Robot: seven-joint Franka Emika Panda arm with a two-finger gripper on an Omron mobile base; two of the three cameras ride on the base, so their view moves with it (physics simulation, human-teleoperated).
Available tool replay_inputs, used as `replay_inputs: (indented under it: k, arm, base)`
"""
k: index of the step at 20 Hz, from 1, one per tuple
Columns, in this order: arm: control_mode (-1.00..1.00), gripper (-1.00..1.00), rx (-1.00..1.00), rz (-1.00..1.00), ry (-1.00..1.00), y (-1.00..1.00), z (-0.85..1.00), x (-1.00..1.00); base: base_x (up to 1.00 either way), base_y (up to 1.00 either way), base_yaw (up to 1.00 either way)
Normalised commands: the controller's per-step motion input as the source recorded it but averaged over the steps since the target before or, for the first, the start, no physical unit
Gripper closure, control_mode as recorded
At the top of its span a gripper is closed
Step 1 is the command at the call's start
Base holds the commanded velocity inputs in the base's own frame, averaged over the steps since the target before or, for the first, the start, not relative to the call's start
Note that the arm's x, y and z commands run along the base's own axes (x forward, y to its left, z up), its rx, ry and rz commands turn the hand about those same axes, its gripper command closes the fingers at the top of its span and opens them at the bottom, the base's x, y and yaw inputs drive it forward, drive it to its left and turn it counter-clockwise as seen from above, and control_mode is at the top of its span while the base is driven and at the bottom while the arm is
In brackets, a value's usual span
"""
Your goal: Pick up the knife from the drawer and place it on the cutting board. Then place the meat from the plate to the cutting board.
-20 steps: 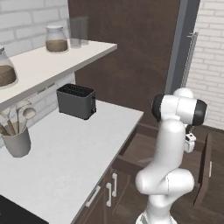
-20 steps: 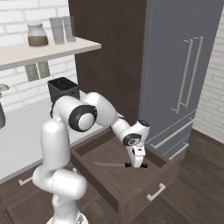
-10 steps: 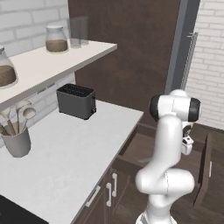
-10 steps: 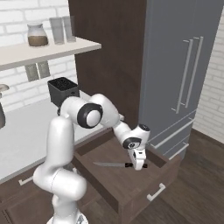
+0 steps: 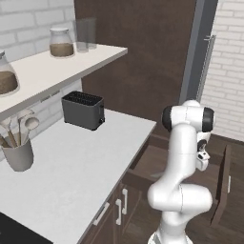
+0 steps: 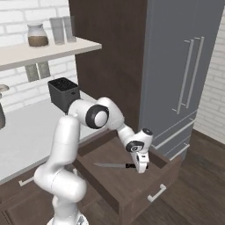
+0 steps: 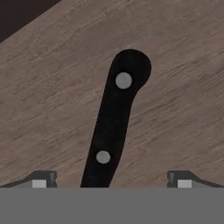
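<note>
- One knife (image 6: pixel 115 165)
- One open drawer (image 6: pixel 132 186)
- One toaster (image 5: pixel 83 110)
- Two lidded jars (image 5: pixel 61 43)
- One utensil holder (image 5: pixel 18 156)
- One gripper (image 6: pixel 142 168)

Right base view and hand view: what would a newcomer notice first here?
The white arm bends down into the open drawer, its pincer right over the black handle of the knife that lies flat on the drawer floor. In the hand view the knife handle runs between the two spread fingertips, not yet gripped. Behind, a black toaster stands on the white counter.
</note>
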Motion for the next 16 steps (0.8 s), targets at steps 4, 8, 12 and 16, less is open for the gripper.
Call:
replay_inputs:
  k: [4, 8, 12, 16]
  arm:
    - [-1.00, -1.00, 0.00, 0.00, -0.01, -0.04, -0.36, 0.13]
    - [-1.00, 1.00, 0.00, 0.00, 0.00, 0.00, -0.44, 0.05]
    - [-1.00, 1.00, 0.00, 0.00, 0.00, 0.00, -0.49, 0.00]
    - [-1.00, 1.00, 0.00, 0.00, 0.01, -0.02, -0.42, 0.00]
  base:
    - [0.00, 0.00, 0.00]
    - [0.00, 0.00, 0.00]
    - [0.00, 0.00, 0.00]
    - [0.00, 0.00, 0.00]
